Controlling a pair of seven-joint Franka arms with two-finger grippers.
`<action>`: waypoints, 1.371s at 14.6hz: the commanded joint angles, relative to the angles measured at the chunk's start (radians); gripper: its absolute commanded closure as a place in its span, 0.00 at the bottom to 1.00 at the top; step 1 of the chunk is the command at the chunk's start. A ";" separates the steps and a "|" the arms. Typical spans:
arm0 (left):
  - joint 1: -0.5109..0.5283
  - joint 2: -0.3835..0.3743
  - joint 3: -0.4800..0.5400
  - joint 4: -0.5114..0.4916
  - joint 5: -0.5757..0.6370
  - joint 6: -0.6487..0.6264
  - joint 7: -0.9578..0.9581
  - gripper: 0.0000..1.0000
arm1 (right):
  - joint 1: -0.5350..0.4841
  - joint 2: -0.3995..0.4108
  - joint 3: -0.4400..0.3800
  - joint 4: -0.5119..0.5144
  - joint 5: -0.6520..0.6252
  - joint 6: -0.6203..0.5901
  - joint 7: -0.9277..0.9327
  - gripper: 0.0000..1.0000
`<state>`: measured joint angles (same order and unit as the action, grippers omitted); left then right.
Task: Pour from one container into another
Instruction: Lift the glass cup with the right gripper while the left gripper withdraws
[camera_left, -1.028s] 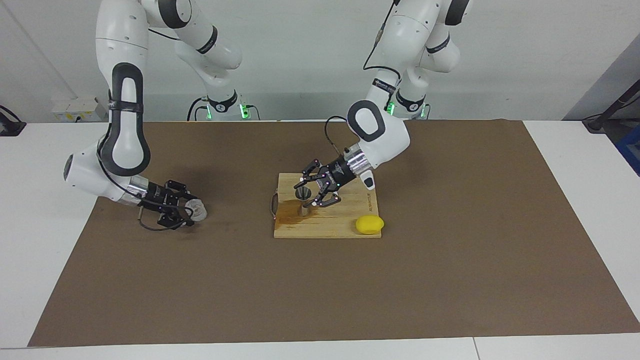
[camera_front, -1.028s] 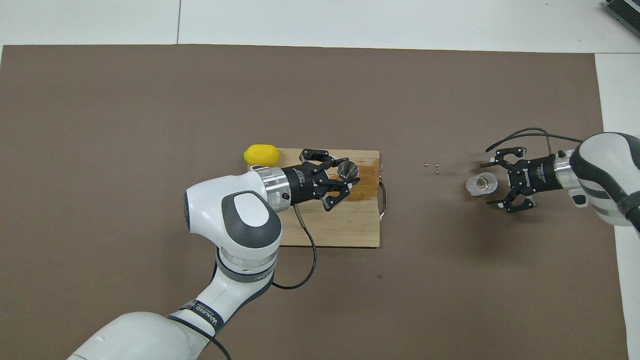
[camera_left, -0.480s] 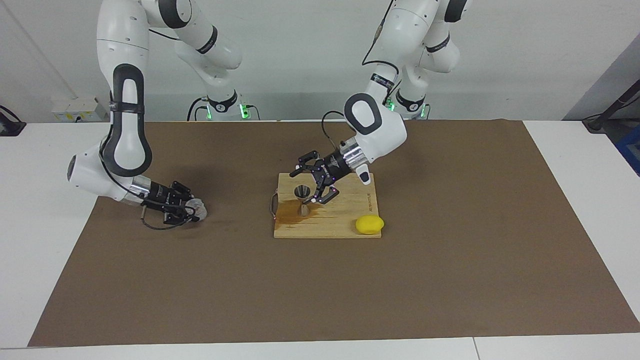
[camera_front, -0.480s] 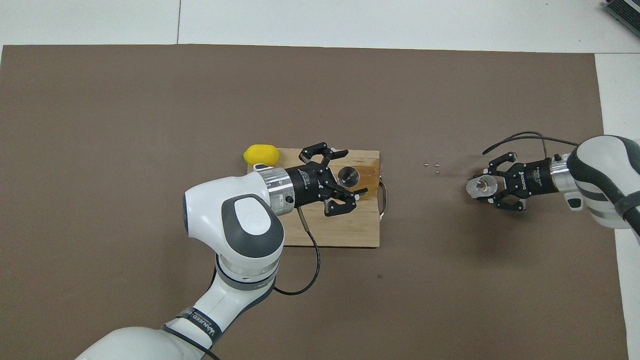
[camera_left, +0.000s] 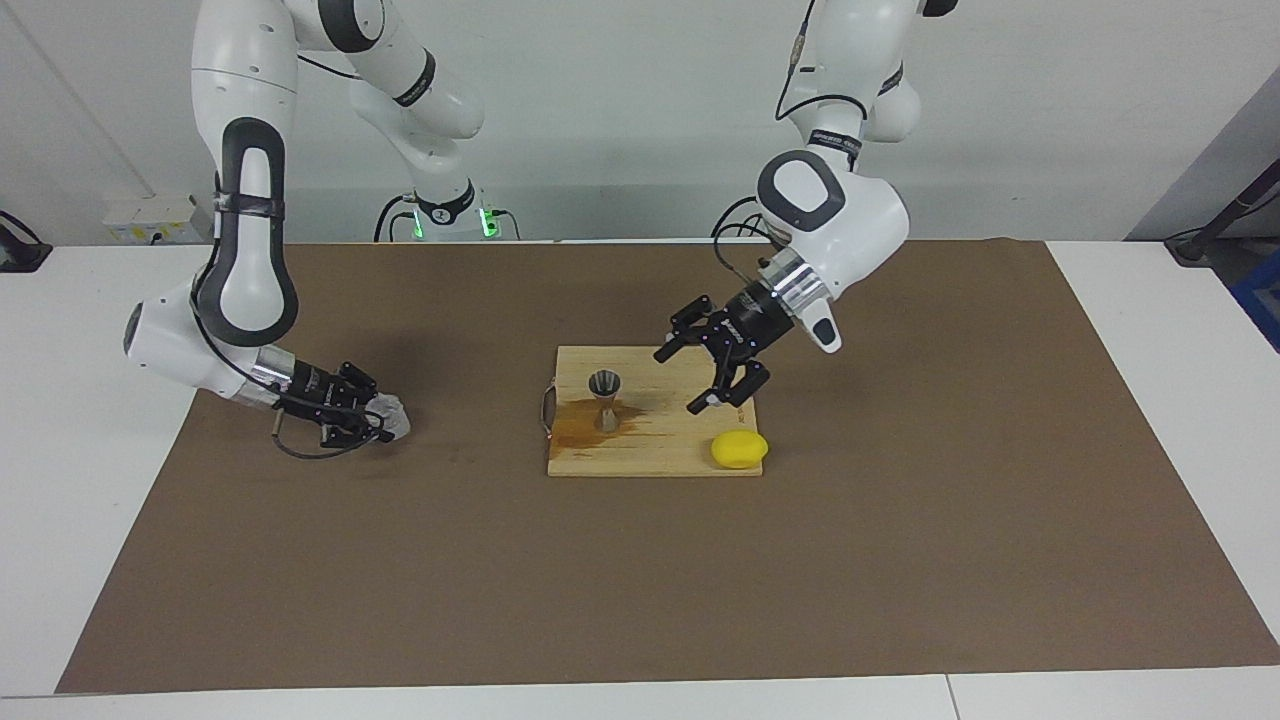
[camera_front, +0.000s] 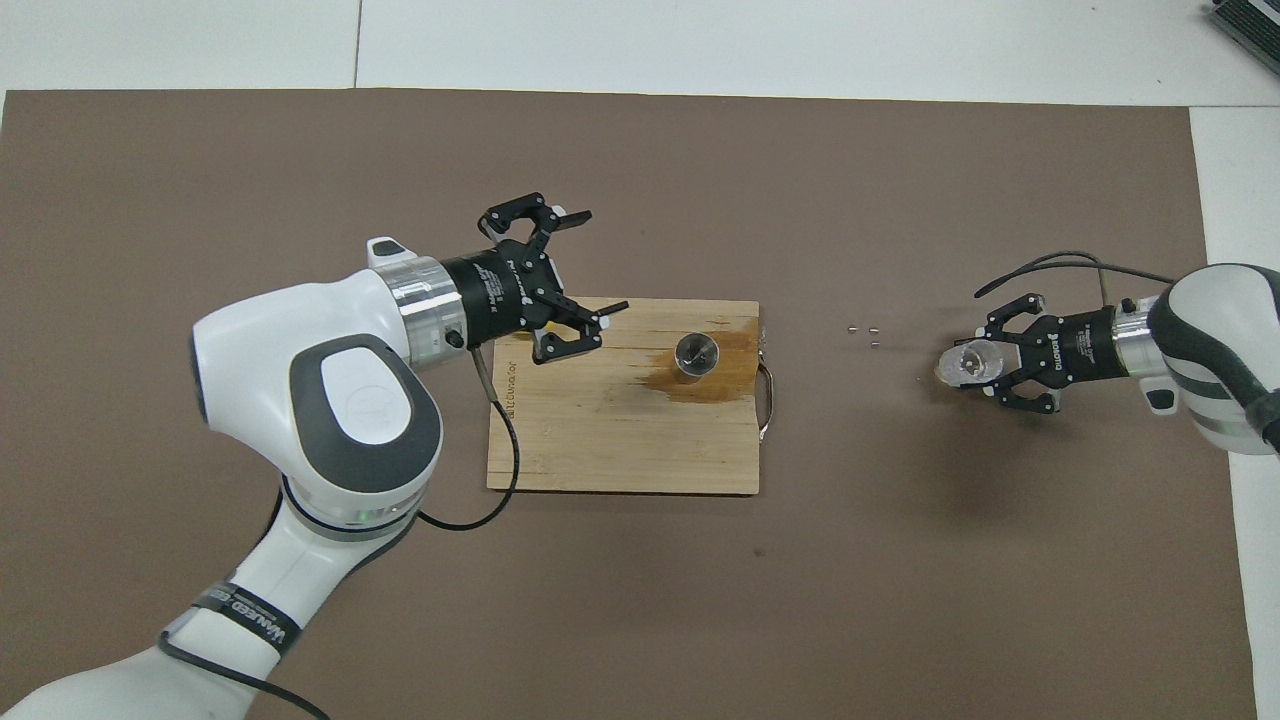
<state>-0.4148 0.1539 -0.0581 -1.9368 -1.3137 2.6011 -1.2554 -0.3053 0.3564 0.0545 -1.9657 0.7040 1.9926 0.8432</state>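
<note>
The steel hourglass jigger (camera_left: 605, 396) (camera_front: 696, 352) stands upright and free on the wooden board (camera_left: 690, 460) (camera_front: 620, 440), beside a brown wet stain. My left gripper (camera_left: 677, 382) (camera_front: 597, 260) hangs open and empty over the board's edge toward the left arm's end, clear of the jigger. The small clear glass tumbler (camera_left: 394, 419) (camera_front: 962, 366) is low at the mat toward the right arm's end. My right gripper (camera_left: 372, 424) (camera_front: 985, 370) reaches in slanting steeply down and is shut on it. Whether the glass rests on the mat or hangs just above it I cannot tell.
A yellow lemon (camera_left: 740, 449) lies at the board's corner farther from the robots, toward the left arm's end; the left arm hides it in the overhead view. A few tiny pellets (camera_front: 863, 332) lie on the brown mat (camera_front: 900, 560) between board and glass. A metal handle (camera_front: 767, 400) juts from the board.
The left gripper opened off the jigger and drew up and away toward the left arm's end. The right gripper closed on the glass tumbler.
</note>
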 joint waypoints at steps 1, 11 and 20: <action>0.103 -0.011 -0.009 0.030 0.146 0.013 -0.004 0.00 | 0.041 -0.039 0.004 0.005 0.032 0.026 0.077 1.00; 0.336 -0.092 -0.009 0.068 0.832 -0.039 0.002 0.00 | 0.276 -0.093 -0.005 0.076 -0.046 0.123 0.457 1.00; 0.525 -0.120 -0.005 0.225 0.999 -0.567 0.741 0.00 | 0.471 -0.079 0.002 0.218 -0.306 0.109 0.747 1.00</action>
<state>0.1096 0.0323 -0.0530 -1.7433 -0.3599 2.1078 -0.6120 0.1214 0.2707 0.0579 -1.7741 0.4673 2.1080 1.5604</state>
